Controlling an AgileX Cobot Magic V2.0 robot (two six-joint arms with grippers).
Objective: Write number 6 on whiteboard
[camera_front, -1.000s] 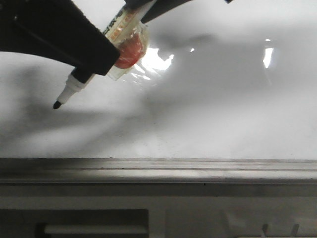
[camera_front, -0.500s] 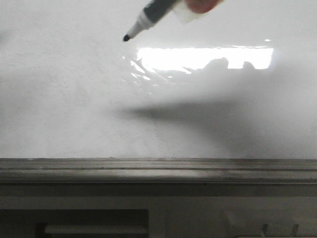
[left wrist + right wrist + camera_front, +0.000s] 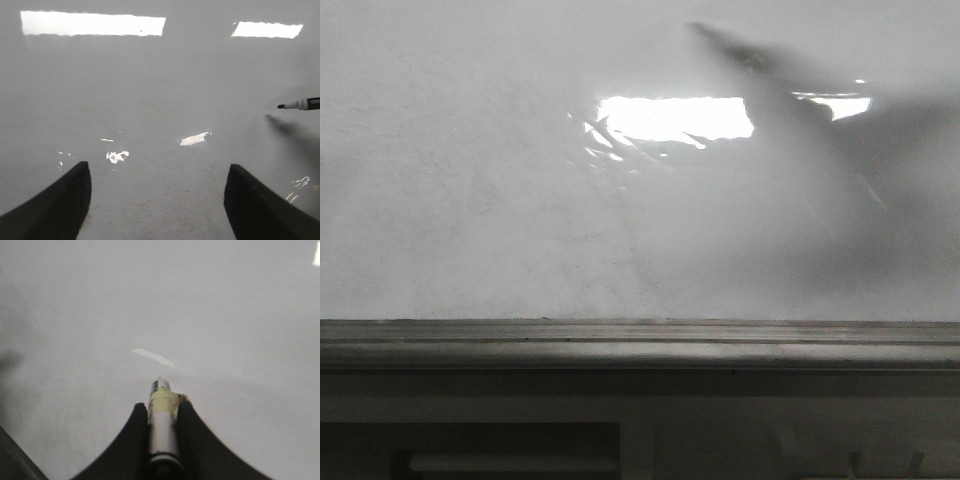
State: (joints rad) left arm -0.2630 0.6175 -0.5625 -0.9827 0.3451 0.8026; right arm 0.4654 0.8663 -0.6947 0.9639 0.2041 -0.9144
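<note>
The whiteboard (image 3: 500,200) fills the front view, glossy white with faint smudges and a grey metal ledge (image 3: 640,340) along its near edge. No black number 6 shows on it in any view. My right gripper (image 3: 163,405) is shut on a marker (image 3: 162,425) with yellowish tape around its barrel, above the board. The marker's black tip (image 3: 287,106) shows at the edge of the left wrist view, just off the board, with its shadow beside it. My left gripper (image 3: 157,172) is open and empty over the whiteboard (image 3: 160,90). Neither gripper shows in the front view.
A bright rectangular light reflection (image 3: 670,118) lies on the upper middle of the board. An arm's dark shadow (image 3: 790,80) crosses the upper right. Wrinkled film glints (image 3: 605,145) sit below the reflection. A grey cabinet front (image 3: 640,440) lies below the ledge.
The marker and the arm holding it have moved up and to the right, out of the front view. Only their shadow is left on the upper right of the board.
</note>
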